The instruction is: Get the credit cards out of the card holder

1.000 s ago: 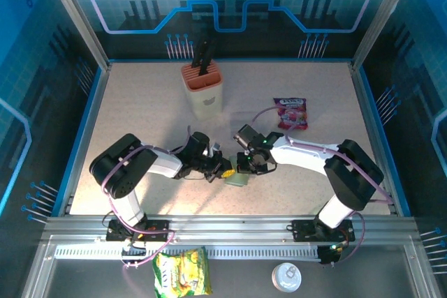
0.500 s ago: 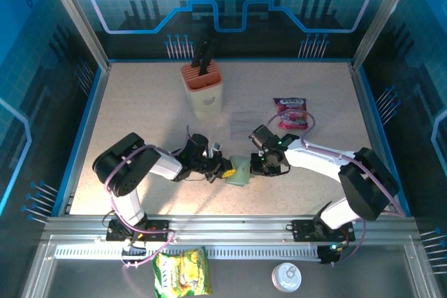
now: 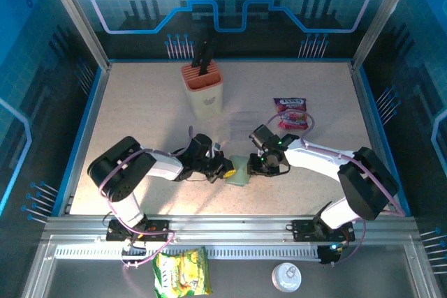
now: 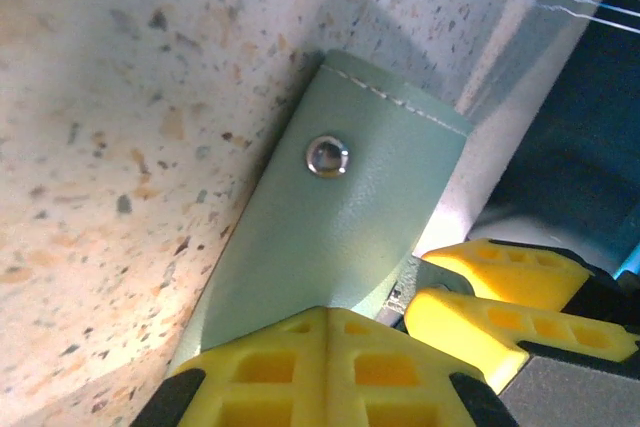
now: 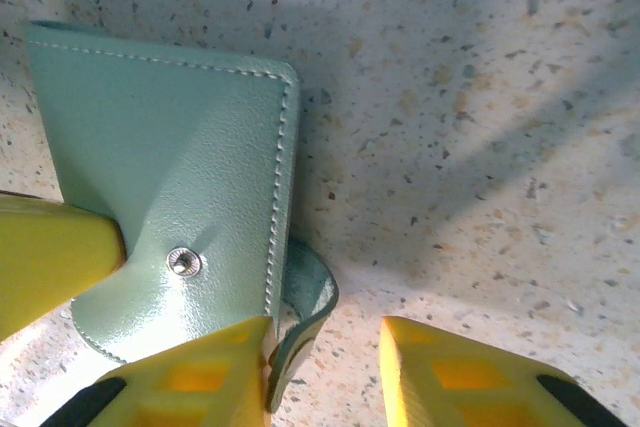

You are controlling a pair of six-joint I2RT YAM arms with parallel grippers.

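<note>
The grey-green card holder (image 3: 239, 171) lies unsnapped on the table between my two grippers. My left gripper (image 3: 225, 170) is shut, and its yellow tips (image 4: 327, 319) are at the holder's (image 4: 340, 217) left end. My right gripper (image 3: 257, 165) is open at the holder's right edge. One of its fingers (image 5: 200, 372) rests against the stitched edge of the holder (image 5: 170, 137). A curled flap (image 5: 312, 307) of the holder pokes out between the jaws. The credit cards are hidden.
A cream and orange block (image 3: 203, 90) with black handles stands at the back. A purple snack packet (image 3: 290, 113) lies just behind my right arm. A yellow-green packet (image 3: 183, 273) and a white tin (image 3: 285, 278) lie below the front rail.
My right gripper has pulled back to the right off the holder and its jaws have parted. The holder shifted slightly. The left gripper stays shut in place.
</note>
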